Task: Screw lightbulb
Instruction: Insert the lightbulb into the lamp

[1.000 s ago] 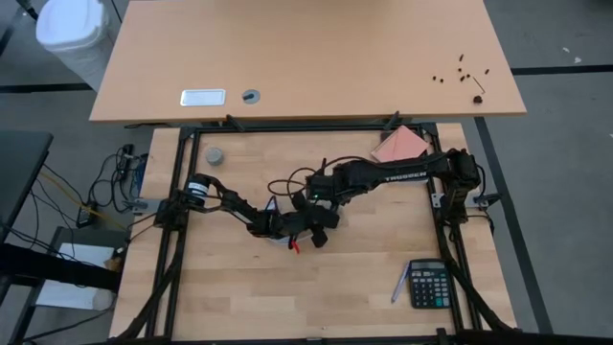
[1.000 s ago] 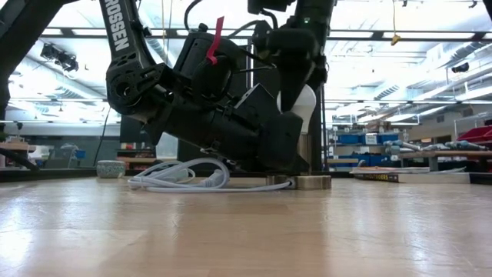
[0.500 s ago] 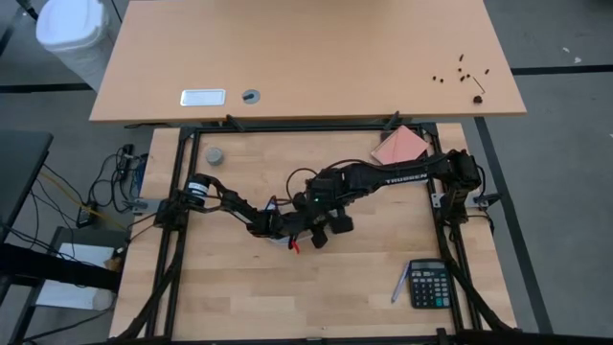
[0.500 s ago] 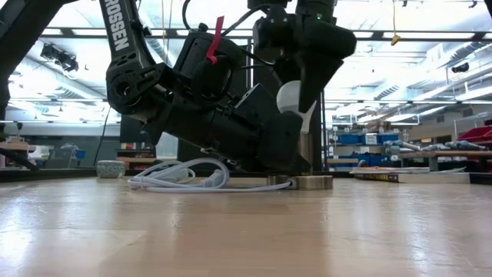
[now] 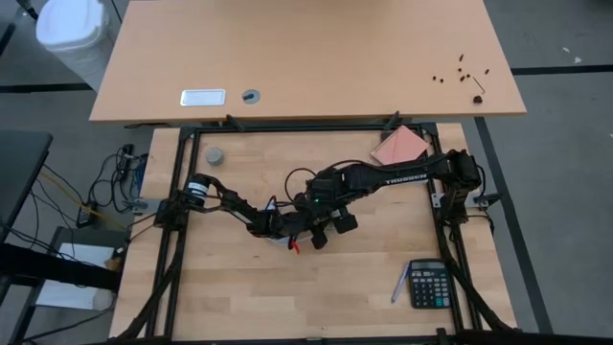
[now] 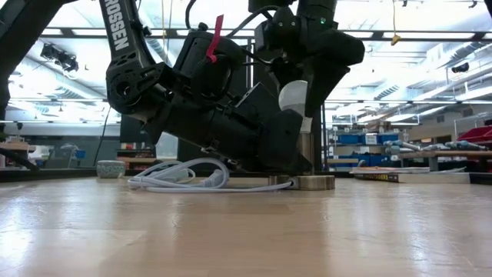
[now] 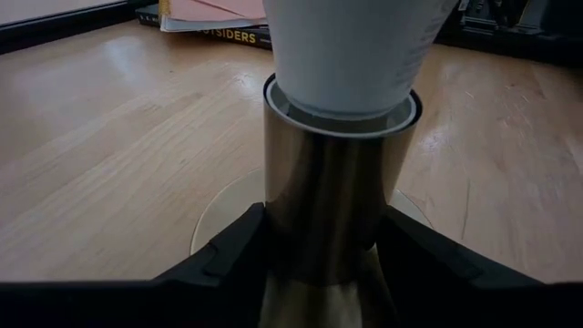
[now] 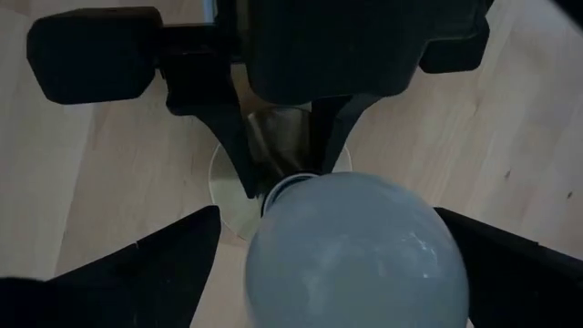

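Left wrist view shows the lightbulb [image 7: 351,50] already seated neck-down in the brass socket stem [image 7: 332,210], with the left tool [image 7: 319,264] clenched on that stem, one dark finger on each side, steadying it above the flat round base disc [image 7: 214,223]. In the right wrist view the right tool [image 8: 351,273] straddles the bulb's white dome [image 8: 357,251], its fingers standing apart on either side with a visible gap, so it reads as released rather than gripping. The step in hand looks like the turning itself, caught between twists: the next move probably calls for the right tool to close on the dome and rotate while the left keeps the stem from spinning. All this sits near the middle of the bench [image 5: 239,278], as the high view shows. The white cable [image 6: 181,178] coils on the bench just beside the base and could snag. A calculator [image 5: 429,285] and pen [image 5: 398,286] lie near the front right corner, a pink book [image 5: 399,145] by the back right corner, and a grey puck [image 5: 215,155] near the back left corner, all well apart.
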